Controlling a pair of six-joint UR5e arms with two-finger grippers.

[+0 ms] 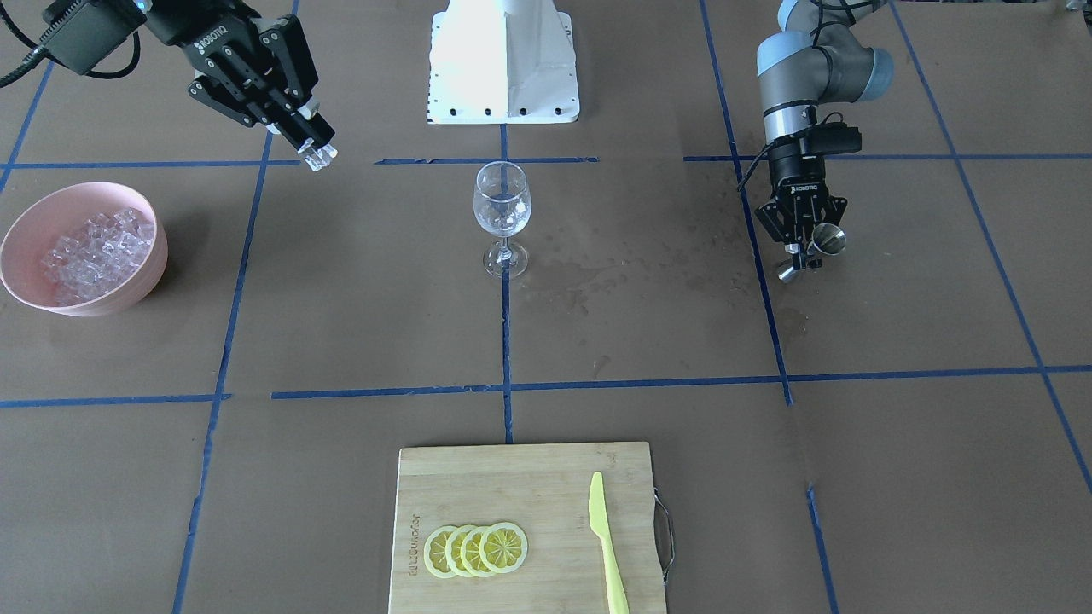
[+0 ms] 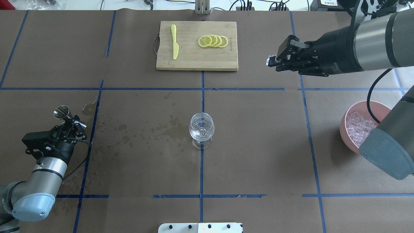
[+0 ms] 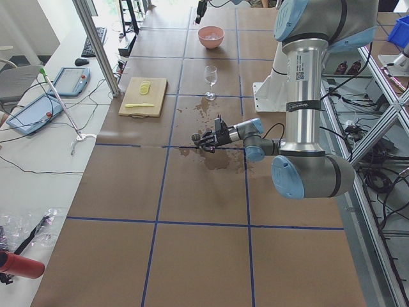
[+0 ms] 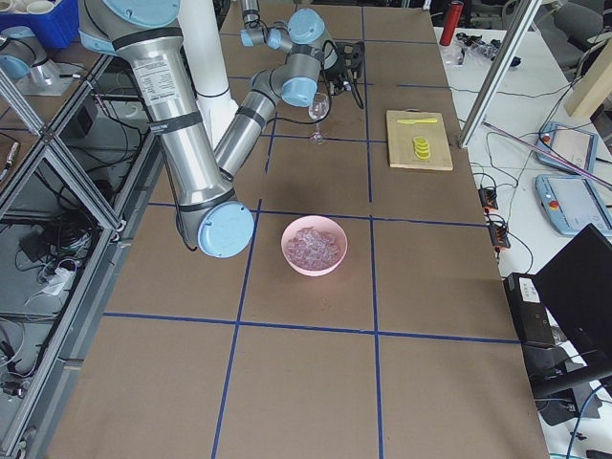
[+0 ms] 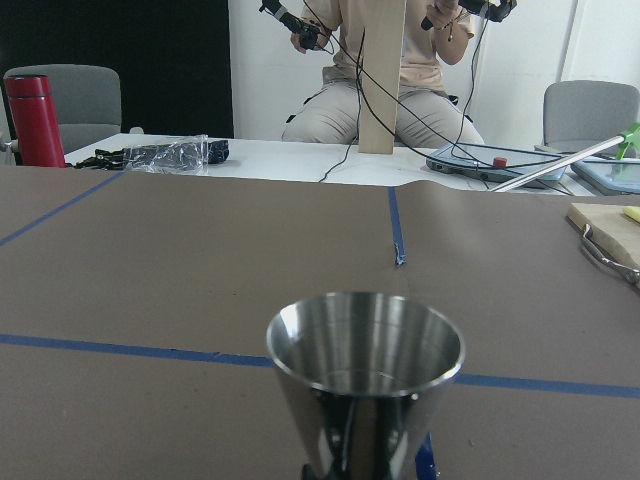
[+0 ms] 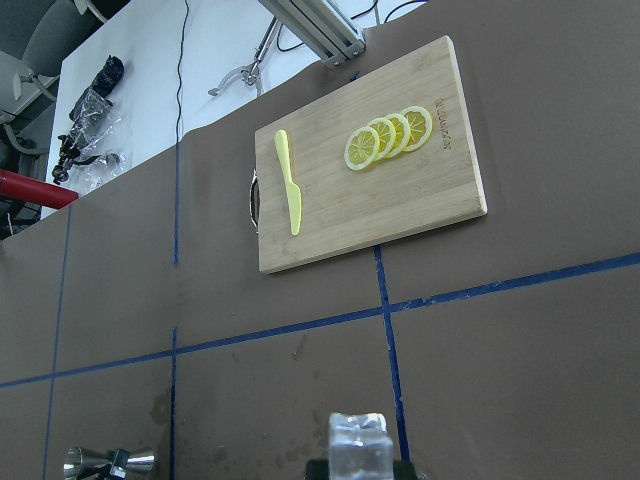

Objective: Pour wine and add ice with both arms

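Observation:
A clear wine glass [image 1: 502,205] stands upright at the table's middle, with a little clear wine [image 2: 200,132] in its bowl. My left gripper [image 2: 75,122] is shut on a steel jigger [image 2: 63,112], low over the table and well to the glass's side; the left wrist view shows the jigger's cup [image 5: 365,360] empty and upright. My right gripper [image 1: 317,153] is shut on one clear ice cube [image 6: 358,445], raised in the air between the pink bowl [image 1: 147,286] of ice [image 1: 94,251] and the glass.
A wooden cutting board [image 1: 529,477] carries several lemon slices [image 1: 476,548] and a yellow-green knife [image 1: 606,546] at the table's far edge from the robot. Wet splashes [image 2: 161,129] darken the brown paper between jigger and glass. The white robot base [image 1: 503,60] stands behind the glass.

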